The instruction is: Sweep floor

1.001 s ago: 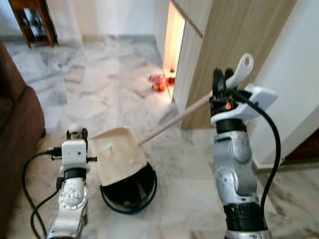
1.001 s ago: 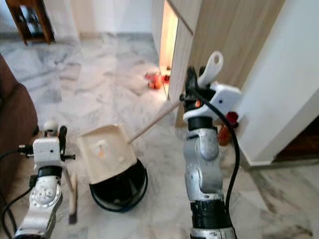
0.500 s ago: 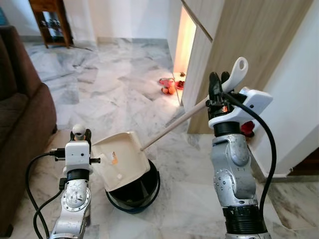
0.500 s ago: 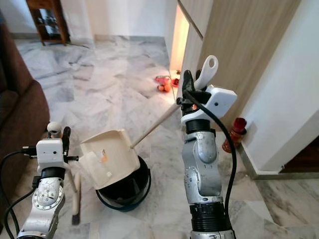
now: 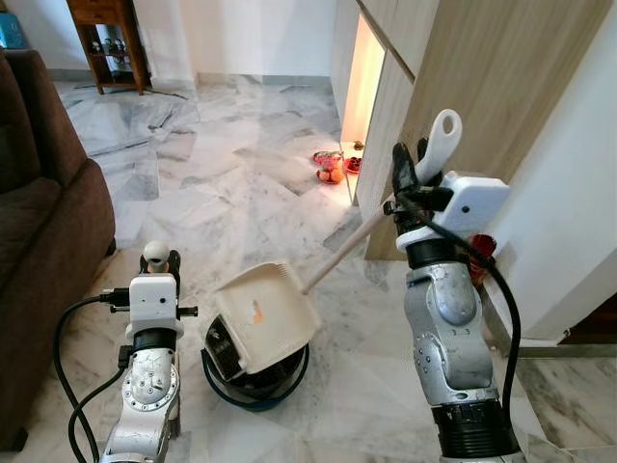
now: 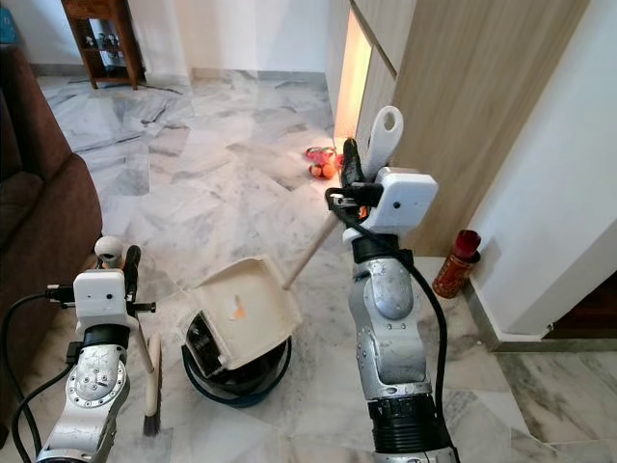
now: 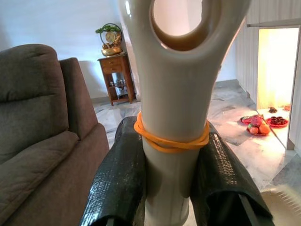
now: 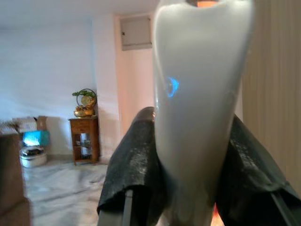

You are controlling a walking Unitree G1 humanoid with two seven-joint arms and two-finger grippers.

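Observation:
My right gripper (image 5: 410,178) is shut on the long cream handle (image 5: 337,256) of a dustpan (image 5: 265,313), held high in front of the wooden panel. The pan tilts steeply, its lower edge dipping into a black round bin (image 5: 260,378) on the marble floor. A small orange scrap clings to the pan's face. My left gripper (image 5: 159,262) is shut on the cream handle (image 7: 174,94) of a hand brush (image 6: 151,386), which stands upright left of the bin with its bristles on the floor. An orange rubber band rings that handle between the fingers (image 7: 117,183).
A brown sofa (image 5: 39,231) stands close on the left. A wood-panelled wall (image 5: 482,77) and a white wall close the right side, with a red vase (image 6: 455,262) at their foot. Plates of fruit (image 5: 330,166) lie on the floor by a lit opening. A wooden side table (image 5: 106,39) stands far back.
The camera has shifted. My right gripper has swung the dustpan rightward and tipped it steeper, so its edge now sits inside the bin. The left gripper still holds the brush upright.

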